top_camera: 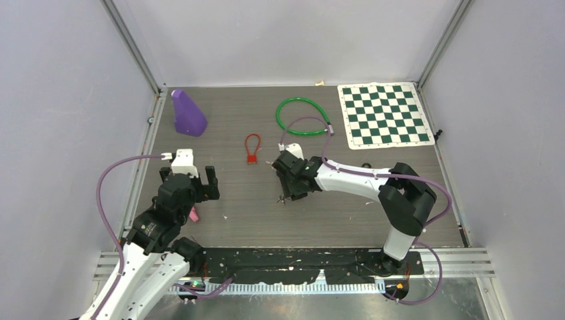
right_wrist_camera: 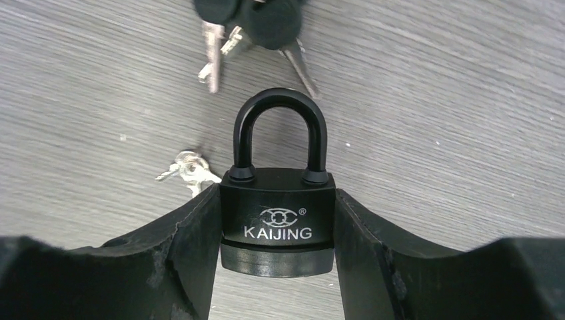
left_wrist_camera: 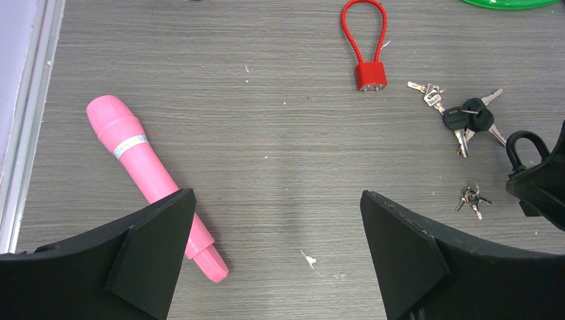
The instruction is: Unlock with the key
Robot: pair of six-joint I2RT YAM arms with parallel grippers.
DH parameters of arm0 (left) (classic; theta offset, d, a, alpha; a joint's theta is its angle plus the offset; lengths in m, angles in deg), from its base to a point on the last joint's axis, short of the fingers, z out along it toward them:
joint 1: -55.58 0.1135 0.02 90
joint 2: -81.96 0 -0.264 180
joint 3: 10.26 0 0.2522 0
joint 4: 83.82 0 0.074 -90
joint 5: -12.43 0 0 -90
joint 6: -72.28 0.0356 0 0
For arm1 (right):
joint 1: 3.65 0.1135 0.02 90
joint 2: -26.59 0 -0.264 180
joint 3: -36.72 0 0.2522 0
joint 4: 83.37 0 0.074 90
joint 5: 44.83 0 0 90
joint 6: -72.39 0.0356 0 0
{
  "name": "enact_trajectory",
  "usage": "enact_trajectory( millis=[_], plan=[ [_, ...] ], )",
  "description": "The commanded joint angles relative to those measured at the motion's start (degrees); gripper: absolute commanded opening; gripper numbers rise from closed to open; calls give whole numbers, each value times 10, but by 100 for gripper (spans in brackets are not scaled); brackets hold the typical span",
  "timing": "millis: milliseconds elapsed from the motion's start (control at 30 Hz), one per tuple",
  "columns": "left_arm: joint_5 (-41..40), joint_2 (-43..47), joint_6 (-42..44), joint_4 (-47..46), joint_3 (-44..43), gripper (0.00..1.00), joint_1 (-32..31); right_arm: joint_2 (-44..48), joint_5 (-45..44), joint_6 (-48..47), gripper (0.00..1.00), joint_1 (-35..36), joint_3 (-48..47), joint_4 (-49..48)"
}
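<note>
My right gripper (right_wrist_camera: 276, 203) is shut on a black KAIJING padlock (right_wrist_camera: 276, 223), pinching its body from both sides, with the shackle closed and pointing away from me. It holds the padlock (left_wrist_camera: 523, 150) low over the table's middle. A bunch of keys with black heads (left_wrist_camera: 466, 119) lies on the table just beyond the padlock. A small silver key set (right_wrist_camera: 190, 168) lies to its left. My left gripper (left_wrist_camera: 278, 200) hangs open and empty over the left of the table, well apart from the keys.
A pink tube-shaped object lies under my left finger. A red cable lock (top_camera: 252, 150) sits mid-table. At the back are a green ring (top_camera: 303, 117), a purple wedge-shaped object (top_camera: 188, 113) and a checkerboard mat (top_camera: 383, 115). Walls enclose three sides.
</note>
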Motion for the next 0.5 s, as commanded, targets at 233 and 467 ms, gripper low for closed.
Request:
enact_trajectory(
  millis=[233,467],
  plan=[
    [-26,0,-3,-12,-5,100,0,-55,51,-27,13,32,-109,-46],
    [-51,6,-8,-6,-5,100,1,-182,58,-19,19,46,-239,-29]
  ],
)
